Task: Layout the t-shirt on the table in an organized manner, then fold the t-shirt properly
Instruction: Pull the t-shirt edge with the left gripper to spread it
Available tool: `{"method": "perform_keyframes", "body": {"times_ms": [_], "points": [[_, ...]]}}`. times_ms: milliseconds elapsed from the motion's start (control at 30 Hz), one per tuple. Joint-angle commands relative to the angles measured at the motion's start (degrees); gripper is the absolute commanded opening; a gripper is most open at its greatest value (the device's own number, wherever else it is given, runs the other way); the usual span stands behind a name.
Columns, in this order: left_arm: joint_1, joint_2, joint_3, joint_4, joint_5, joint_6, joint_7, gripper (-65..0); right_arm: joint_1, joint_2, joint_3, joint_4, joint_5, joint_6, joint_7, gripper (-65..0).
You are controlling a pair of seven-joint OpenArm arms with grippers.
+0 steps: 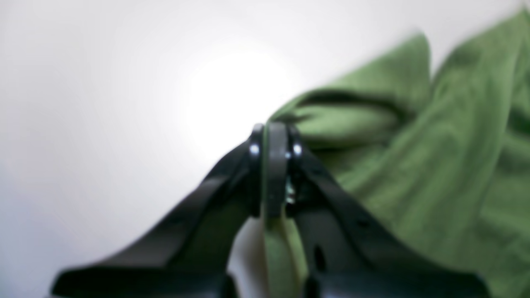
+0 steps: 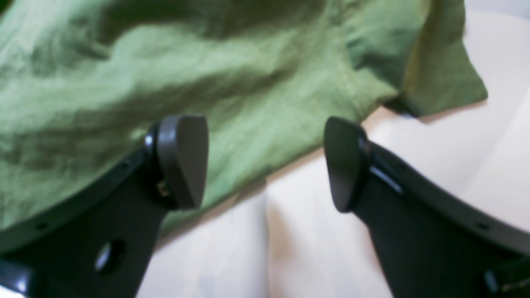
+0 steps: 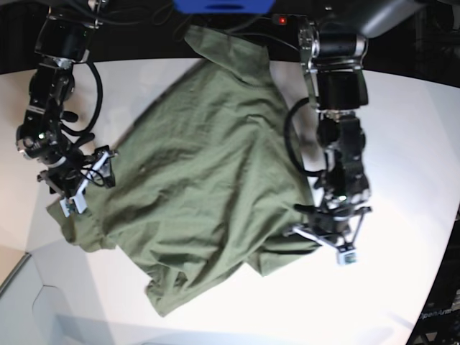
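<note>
While the plain olive-green cotton t-shirt [image 3: 205,172] lies spread over the large smooth white table [image 3: 402,144], we judge that we are early in the task, with the layout itself unfinished. In the base view the cloth sits crooked and rumpled, with a twisted corner trailing toward the near edge and wrinkles running across the body, so nothing here counts as organized. Our left gripper [image 1: 274,142] has its black jaws pressed together on a thin fold of the green fabric; in the left wrist view a strip of cloth hangs straight below the pinch, and the bulk of the shirt lies off to the right of it. Our right gripper [image 2: 265,163] stands with its jaws wide apart and holds nothing; in the right wrist view the shirt's edge runs just ahead of the tips, with cloth behind one pad and bare table behind the other. As we read it, one side is secured and the other is not yet grasped. What is left, in our judgement, is to take that second edge, pull the shirt flat and square, and then make every fold.
</note>
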State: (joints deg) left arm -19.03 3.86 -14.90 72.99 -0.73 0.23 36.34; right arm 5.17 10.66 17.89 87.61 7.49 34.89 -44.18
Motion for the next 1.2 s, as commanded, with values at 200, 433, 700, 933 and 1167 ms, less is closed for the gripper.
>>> {"method": "perform_keyframes", "body": {"times_ms": [200,433,700,933,1167], "points": [[5.27,0.14,-11.87,10.48,-2.74,-0.27,-1.22,-64.6,0.68,0.38,0.09,0.87,0.56,-0.04,1.41,-20.8],[13.53,0.05,-23.83,10.83,-9.60,-0.36,-1.22,-64.6,0.59,0.29,-0.18,0.87,0.56,-0.04,1.41,-20.8],[23.20,-4.25,-28.05,11.71,-21.55,-0.45,-0.86,-64.5,0.59,0.20,-0.18,0.87,0.56,-0.04,1.33,-20.8],[26.98,-10.14,-28.23,14.00,-37.64,-0.01,6.96,-43.6,0.50,-1.29,-0.26,0.87,0.65,-0.04,1.24,-20.8],[27.60,-10.76,-29.37,24.11,-41.51,-0.45,6.96,-29.8,-0.64,-1.38,-0.26,0.96,0.65,-0.04,1.41,-20.8]]}}
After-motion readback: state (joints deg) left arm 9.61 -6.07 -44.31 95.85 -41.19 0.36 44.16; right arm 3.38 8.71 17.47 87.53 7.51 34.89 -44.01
